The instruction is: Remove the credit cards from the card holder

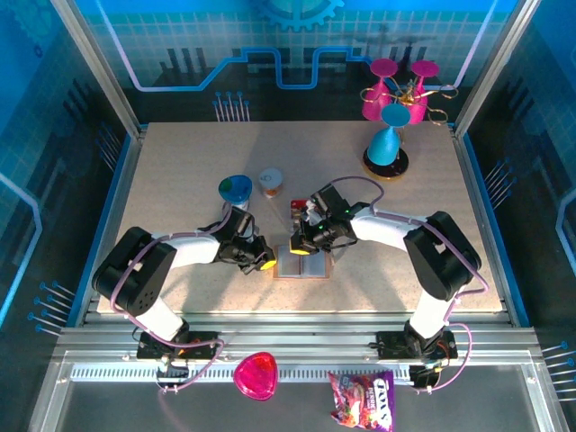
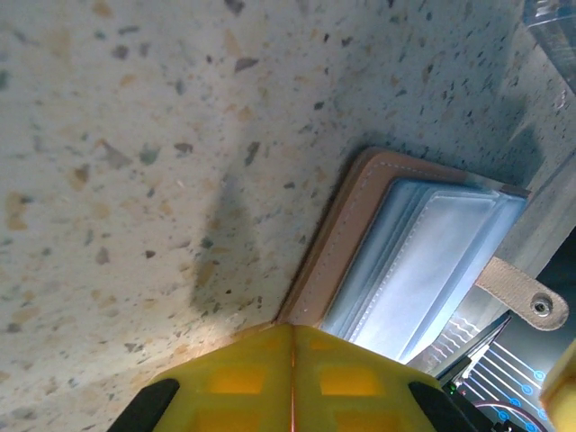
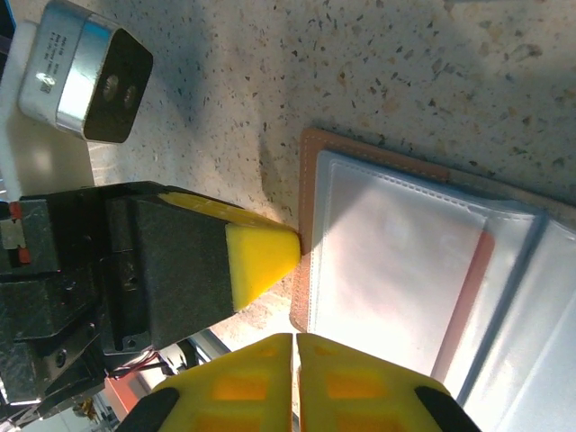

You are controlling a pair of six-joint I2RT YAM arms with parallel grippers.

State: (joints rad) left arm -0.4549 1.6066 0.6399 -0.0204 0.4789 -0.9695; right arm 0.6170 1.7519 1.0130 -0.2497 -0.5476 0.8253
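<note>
The card holder lies open and flat on the table, with a tan leather rim and clear blue-grey sleeves. I can make out no credit cards in those sleeves. A small dark and red flat thing, possibly one card, lies just behind the holder, partly under the right arm. My left gripper is shut, its yellow tips against the holder's left edge. My right gripper is shut too, its tips above the holder's sleeves, close to the left gripper's fingertip.
A clear plastic container's corner sits past the holder. Two small lidded cups stand behind the arms. A blue cone on a dark base and pink goblets stand at the back right. A pink dish and a snack bag lie below the table's front edge.
</note>
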